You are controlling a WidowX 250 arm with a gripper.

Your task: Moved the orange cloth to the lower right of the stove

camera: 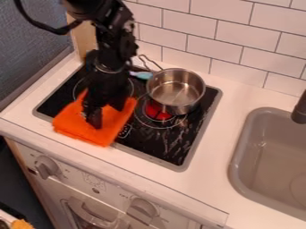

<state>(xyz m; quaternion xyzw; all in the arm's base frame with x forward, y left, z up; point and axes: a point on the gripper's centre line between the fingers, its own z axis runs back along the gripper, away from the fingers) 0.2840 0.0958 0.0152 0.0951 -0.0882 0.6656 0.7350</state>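
Orange cloth (116,127) on the near left part of the black stove (158,150), lying roughly flat, its near edge lapping over the stove's grey rim onto the white worktop (209,179). Claw (108,117) directly over the cloth, pointing down, its two fingers apart with orange fabric visible between them: pressing on the cloth and sliding it along. Black robot arm (113,40) entering from the far left, upright above the left half of the stove, with a dark cable looping off to its left.

To the right of the cloth, a shiny metal pot (176,89) on the far right part of the stove, its wire handle angled toward the far left. Partly beneath its near left side, a red cooking zone (156,110) with thin pale rings. Just left of the pot, a small pale blue-green object (142,75), identity unclear. Stove surface glossy, with whitish streaks at the near right.

Farther right, a grey sink (239,154) with rounded corners, set into the worktop; a dark faucet (300,109) above its far right portion. Beyond the worktop, a wall of white tiles (200,29) with dark joints; at the far left, a wooden post (83,40) beside a blue-grey wall (36,36). Below the worktop's near edge, a white front panel with a left knob (44,166) and a right knob (142,210).
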